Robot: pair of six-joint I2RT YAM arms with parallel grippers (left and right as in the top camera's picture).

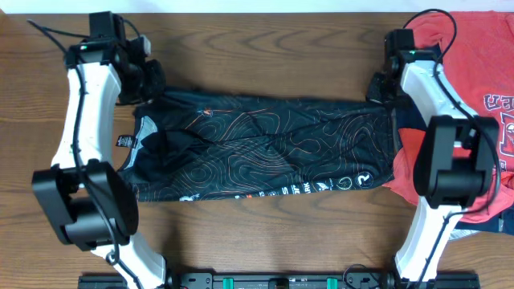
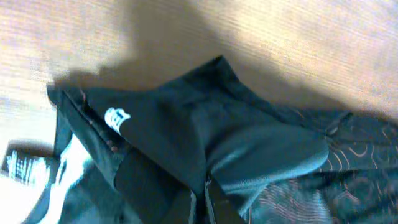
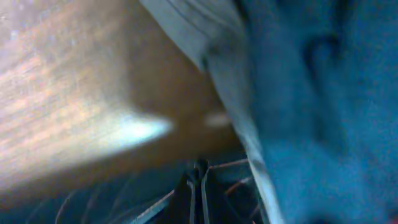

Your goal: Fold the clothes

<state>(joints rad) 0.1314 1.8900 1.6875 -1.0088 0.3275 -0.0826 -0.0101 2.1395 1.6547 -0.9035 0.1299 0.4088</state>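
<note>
Overhead: black T-shirt (image 1: 265,148) lay stretched across wooden counter (image 1: 265,56); left tool (image 1: 151,79) pinched its far left corner, right tool (image 1: 379,87) pinched its far right corner.

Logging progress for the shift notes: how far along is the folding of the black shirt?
Done: the black T-shirt lies as a long narrow band across the table, apparently folded lengthwise. In hand: the left gripper and right gripper each pinch fabric at the band's far corners, jaws closed. Left: the band is at full length, so the crosswise folds are not yet done.
</note>
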